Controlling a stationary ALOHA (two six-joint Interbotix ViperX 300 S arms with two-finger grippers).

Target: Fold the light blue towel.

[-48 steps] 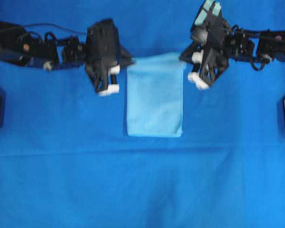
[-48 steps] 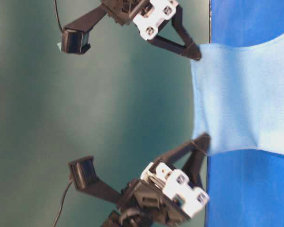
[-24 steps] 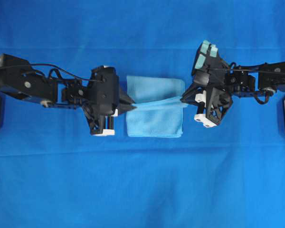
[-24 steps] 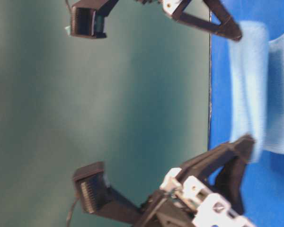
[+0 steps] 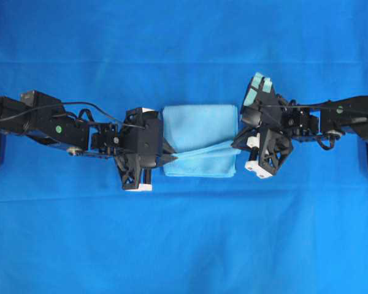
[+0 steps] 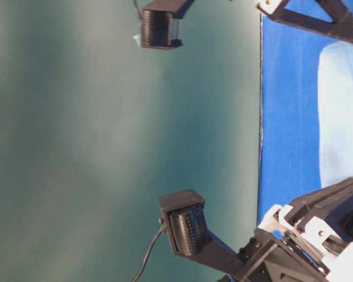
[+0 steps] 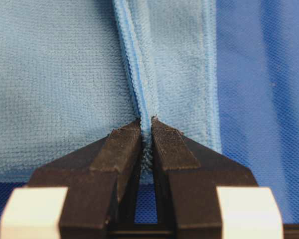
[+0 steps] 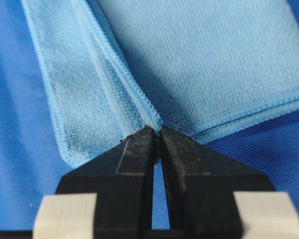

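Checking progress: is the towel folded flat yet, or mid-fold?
Mid-fold. The towel lies doubled, but the left gripper and right gripper each pinch its top edge, stretched as a strip across it.

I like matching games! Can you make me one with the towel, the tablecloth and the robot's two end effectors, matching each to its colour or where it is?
Things:
1. towel
2. tablecloth
3. left end effector
4. right end effector

Descriptions:
A. deep blue, covers the table
B. pinches the towel's right end
C. pale blue, partly folded
D. pinches the towel's left end

Pairs: 1-C, 2-A, 3-D, 4-B
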